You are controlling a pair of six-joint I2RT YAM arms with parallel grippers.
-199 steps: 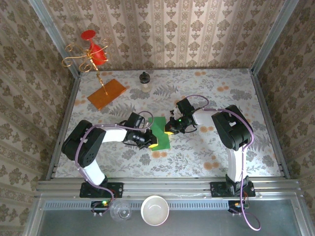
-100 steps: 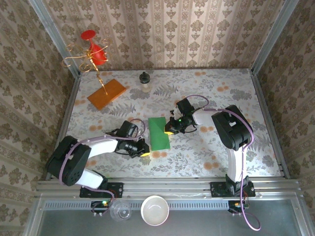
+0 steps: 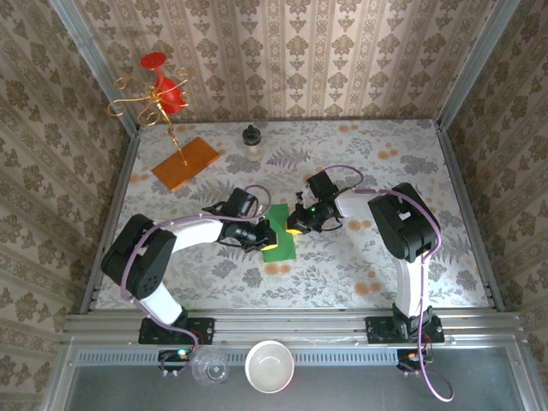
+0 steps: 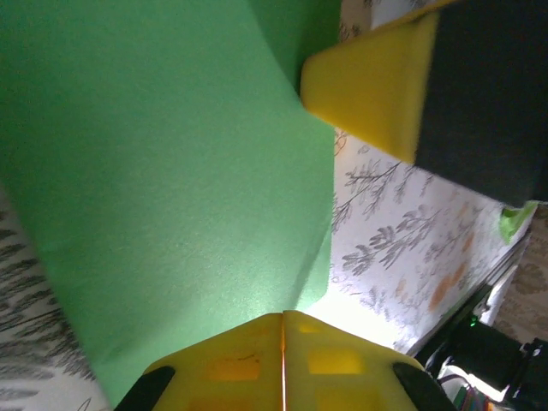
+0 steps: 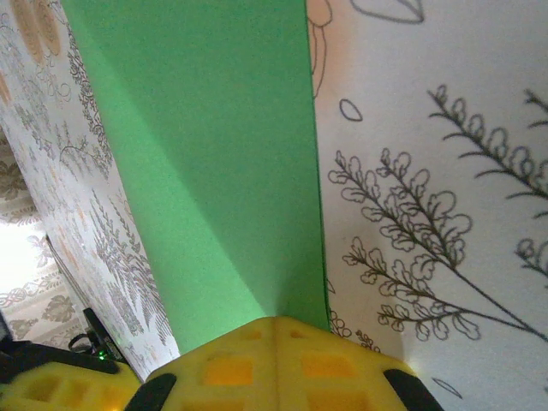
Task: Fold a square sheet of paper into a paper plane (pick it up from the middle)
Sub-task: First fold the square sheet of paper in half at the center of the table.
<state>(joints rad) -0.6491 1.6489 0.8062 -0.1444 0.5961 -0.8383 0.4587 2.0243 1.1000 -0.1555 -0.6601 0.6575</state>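
Nearest the camera in the top view there's a white bowl (image 3: 270, 366) and a clear glass (image 3: 210, 368) just beside it, both sitting on the metal ledge in front of the arm bases. Moving onto the flowery table (image 3: 377, 274), the green paper (image 3: 281, 244) lies flat-ish around the middle, folded down to a narrow strip, right between the two arms. The left pincer (image 3: 262, 240) is raised a little above it, in from its left edge, and the right pincer (image 3: 295, 224) is on its right edge, a bit farther back, so they're nearly facing each other across the strip. In the left wrist view the yellow pads (image 4: 240, 368) are shut tight, just a thin seam between them, and the paper runs straight up to the tips. One pad of the other pincer shows at the far edge of the sheet. It's the same deal in the right wrist view: jaws fully closed, with a crease in the paper ending right at the tips. Honestly I can't tell if the right one is pinching the edge or just pressing it down. Farther back on the left there's an orange board (image 3: 186, 163), near the back wall a small bottle (image 3: 252, 142), and in the far left corner a gold wire stand (image 3: 137, 107) with red bits on it.
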